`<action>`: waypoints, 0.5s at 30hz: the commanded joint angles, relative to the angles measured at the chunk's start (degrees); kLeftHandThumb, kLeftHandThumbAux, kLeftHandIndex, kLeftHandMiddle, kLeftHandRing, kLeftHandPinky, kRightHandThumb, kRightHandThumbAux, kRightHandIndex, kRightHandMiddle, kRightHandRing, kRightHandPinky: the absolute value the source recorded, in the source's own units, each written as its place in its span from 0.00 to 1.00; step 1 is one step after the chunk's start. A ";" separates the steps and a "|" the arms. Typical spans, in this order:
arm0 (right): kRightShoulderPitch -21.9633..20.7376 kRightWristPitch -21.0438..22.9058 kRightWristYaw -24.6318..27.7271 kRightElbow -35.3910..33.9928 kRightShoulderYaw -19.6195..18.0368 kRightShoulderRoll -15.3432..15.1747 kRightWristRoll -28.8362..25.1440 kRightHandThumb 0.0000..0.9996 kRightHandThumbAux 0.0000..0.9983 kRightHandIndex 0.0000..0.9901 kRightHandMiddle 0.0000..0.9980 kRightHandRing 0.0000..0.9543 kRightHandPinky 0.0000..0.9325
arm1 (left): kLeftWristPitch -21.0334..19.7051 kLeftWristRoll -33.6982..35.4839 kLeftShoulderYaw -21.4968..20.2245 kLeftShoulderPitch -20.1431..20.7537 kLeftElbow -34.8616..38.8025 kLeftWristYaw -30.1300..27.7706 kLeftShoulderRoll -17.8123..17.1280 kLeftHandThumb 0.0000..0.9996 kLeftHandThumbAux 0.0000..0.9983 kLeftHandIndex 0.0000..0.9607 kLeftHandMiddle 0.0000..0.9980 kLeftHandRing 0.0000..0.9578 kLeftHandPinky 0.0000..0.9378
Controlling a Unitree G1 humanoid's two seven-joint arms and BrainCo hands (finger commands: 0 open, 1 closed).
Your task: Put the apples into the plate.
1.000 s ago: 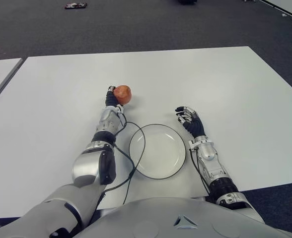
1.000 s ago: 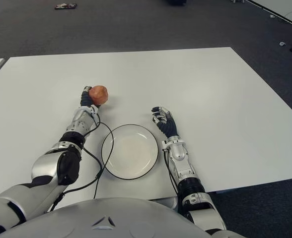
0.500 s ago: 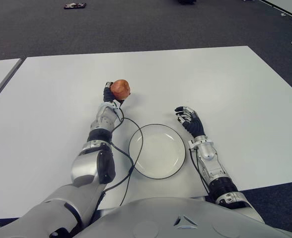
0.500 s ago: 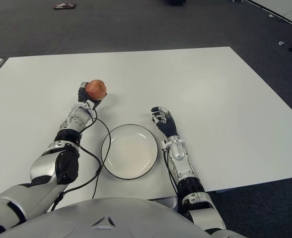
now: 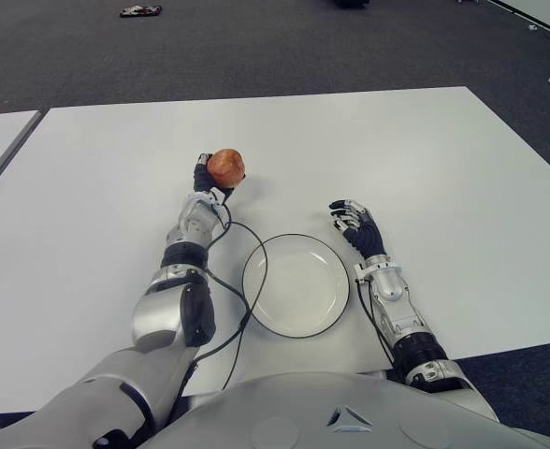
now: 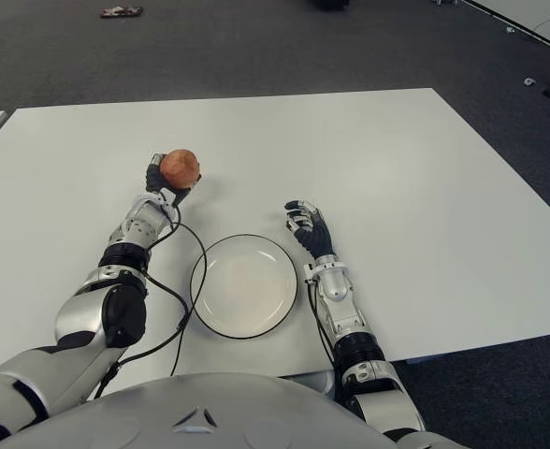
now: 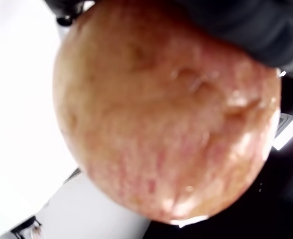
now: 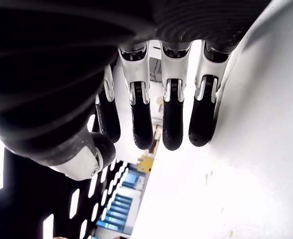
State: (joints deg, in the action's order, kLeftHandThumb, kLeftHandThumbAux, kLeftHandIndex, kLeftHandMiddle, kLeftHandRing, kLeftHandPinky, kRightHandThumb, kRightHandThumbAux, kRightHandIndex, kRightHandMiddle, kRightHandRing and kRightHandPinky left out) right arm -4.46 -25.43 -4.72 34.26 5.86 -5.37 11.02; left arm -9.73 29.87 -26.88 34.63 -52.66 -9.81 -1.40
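A reddish-orange apple (image 5: 226, 167) is gripped in my left hand (image 5: 208, 178), lifted a little off the white table (image 5: 425, 159), up and to the left of the plate. It fills the left wrist view, apple (image 7: 161, 114) with dark fingers (image 7: 246, 25) curled over it. The white plate (image 5: 296, 284) with a dark rim lies empty near the table's front edge. My right hand (image 5: 354, 224) shows just right of the plate, its fingers (image 8: 171, 119) relaxed and holding nothing.
A black cable (image 5: 247, 281) runs from my left forearm along the plate's left rim. A second table's edge (image 5: 4, 150) shows at far left. Dark carpet (image 5: 256, 47) lies beyond, with a small dark object (image 5: 142, 11) on it.
My left hand still holds the apple above the table and has hardly moved. The right hand has not moved.
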 commanded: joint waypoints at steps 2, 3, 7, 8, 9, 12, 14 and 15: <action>3.22 2.14 -0.37 4.11 0.75 0.20 0.97 0.65 0.67 0.30 0.33 0.33 0.35 | -5.99 2.44 1.22 -2.47 10.38 -1.43 1.25 0.73 0.70 0.46 0.86 0.92 0.97; 3.21 2.10 -0.42 4.15 0.78 0.17 0.99 0.65 0.67 0.30 0.33 0.33 0.35 | -6.69 2.56 1.36 -2.85 11.55 -1.18 1.44 0.73 0.70 0.46 0.86 0.92 0.97; 3.08 2.31 -0.49 4.28 0.96 0.00 1.16 0.65 0.67 0.31 0.33 0.33 0.35 | -14.31 4.46 3.65 -6.20 24.06 0.52 2.85 0.73 0.70 0.46 0.86 0.92 0.97; 3.06 2.32 -0.37 4.31 0.95 0.00 1.05 0.65 0.67 0.31 0.33 0.33 0.35 | -16.31 5.00 4.25 -7.11 27.49 1.13 3.22 0.73 0.70 0.46 0.86 0.92 0.97; 3.05 2.32 -0.21 4.32 0.91 0.05 0.85 0.65 0.67 0.31 0.33 0.33 0.35 | -18.70 5.69 5.15 -8.24 31.81 1.96 3.69 0.73 0.70 0.46 0.86 0.92 0.97; 2.96 2.33 0.03 4.41 0.79 0.15 0.49 0.66 0.67 0.31 0.33 0.34 0.36 | -23.18 6.78 6.84 -10.40 39.58 3.38 4.63 0.73 0.70 0.46 0.85 0.92 0.96; 2.92 2.42 0.02 4.44 0.76 0.21 0.43 0.66 0.67 0.31 0.33 0.34 0.36 | -25.47 7.32 7.67 -11.48 42.71 3.60 4.94 0.73 0.70 0.46 0.85 0.92 0.96; 2.91 2.49 0.01 4.43 0.75 0.22 0.42 0.66 0.67 0.31 0.33 0.34 0.36 | -26.60 7.64 8.01 -11.95 44.12 3.76 5.04 0.73 0.70 0.46 0.85 0.91 0.96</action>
State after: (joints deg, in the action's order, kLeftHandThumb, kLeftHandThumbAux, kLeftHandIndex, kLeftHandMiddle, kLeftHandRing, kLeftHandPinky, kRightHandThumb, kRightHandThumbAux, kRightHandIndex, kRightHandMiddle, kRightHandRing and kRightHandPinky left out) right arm -4.89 -26.04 -5.49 34.49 6.02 -5.64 11.27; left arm -30.18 35.05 -21.49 25.73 -17.46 -8.19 2.33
